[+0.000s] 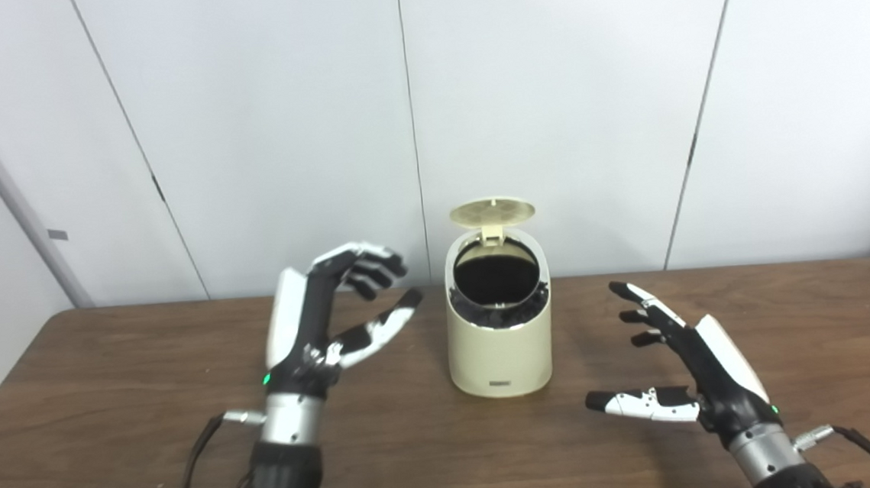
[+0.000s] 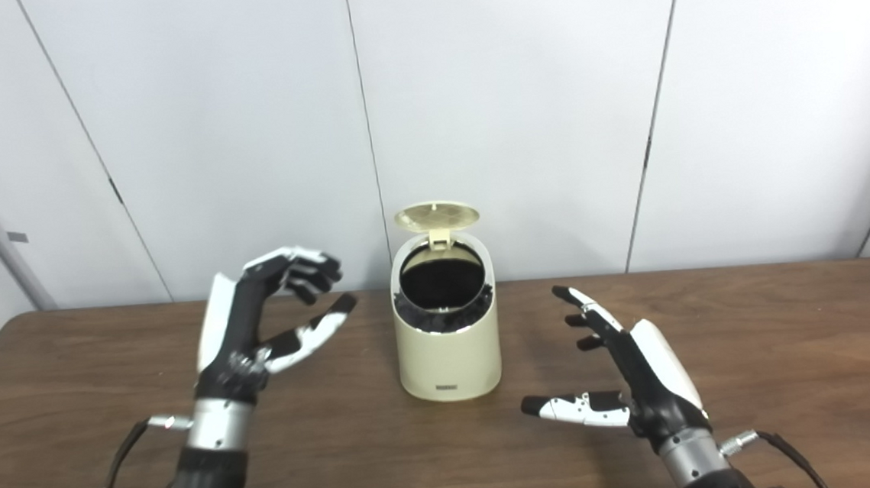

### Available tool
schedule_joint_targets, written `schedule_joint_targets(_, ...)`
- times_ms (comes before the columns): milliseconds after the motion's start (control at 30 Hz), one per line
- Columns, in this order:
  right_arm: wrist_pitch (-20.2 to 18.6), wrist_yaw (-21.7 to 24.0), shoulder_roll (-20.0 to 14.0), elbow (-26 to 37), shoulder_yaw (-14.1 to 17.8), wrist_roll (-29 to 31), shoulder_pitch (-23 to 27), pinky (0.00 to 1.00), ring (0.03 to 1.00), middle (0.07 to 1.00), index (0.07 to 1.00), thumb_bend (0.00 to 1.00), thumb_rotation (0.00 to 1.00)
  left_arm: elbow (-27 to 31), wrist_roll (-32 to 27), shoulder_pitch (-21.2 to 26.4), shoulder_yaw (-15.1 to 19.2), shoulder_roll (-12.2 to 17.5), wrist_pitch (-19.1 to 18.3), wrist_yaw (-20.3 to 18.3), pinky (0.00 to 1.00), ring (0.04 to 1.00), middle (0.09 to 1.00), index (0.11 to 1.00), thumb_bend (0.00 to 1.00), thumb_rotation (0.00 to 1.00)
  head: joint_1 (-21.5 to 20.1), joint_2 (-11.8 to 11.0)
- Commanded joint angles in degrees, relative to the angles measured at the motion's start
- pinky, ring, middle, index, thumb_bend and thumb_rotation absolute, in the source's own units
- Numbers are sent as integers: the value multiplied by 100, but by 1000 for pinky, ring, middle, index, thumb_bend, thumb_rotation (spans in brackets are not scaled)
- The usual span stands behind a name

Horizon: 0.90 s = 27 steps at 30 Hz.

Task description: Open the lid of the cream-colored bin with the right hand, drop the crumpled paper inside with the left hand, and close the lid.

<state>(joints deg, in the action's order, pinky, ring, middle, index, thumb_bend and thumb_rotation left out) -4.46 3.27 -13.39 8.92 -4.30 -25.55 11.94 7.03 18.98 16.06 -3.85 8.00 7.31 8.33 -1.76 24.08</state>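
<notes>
The cream-colored bin (image 1: 499, 347) stands upright in the middle of the brown table. Its round lid (image 1: 492, 212) is flipped up at the back, so the dark, black-lined mouth (image 1: 495, 278) is uncovered. My left hand (image 1: 333, 316) is raised to the left of the bin at rim height, fingers curled apart from the thumb, holding nothing. My right hand (image 1: 681, 364) hovers low over the table to the right of the bin, fingers spread and empty. No crumpled paper shows in either view; the dark inside of the bin cannot be made out.
The wooden table (image 1: 110, 420) runs the full width, with its far edge against white wall panels (image 1: 548, 113). Cables trail from both wrists near the bottom edge.
</notes>
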Motion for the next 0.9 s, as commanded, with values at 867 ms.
schedule_joint_targets(867,91,461,-405,-153,-270,-186,1970,845,847,878,868,780,413,-558,-130,-916,140,3,563,-213,518,655,728,754,702,101,12,-15)
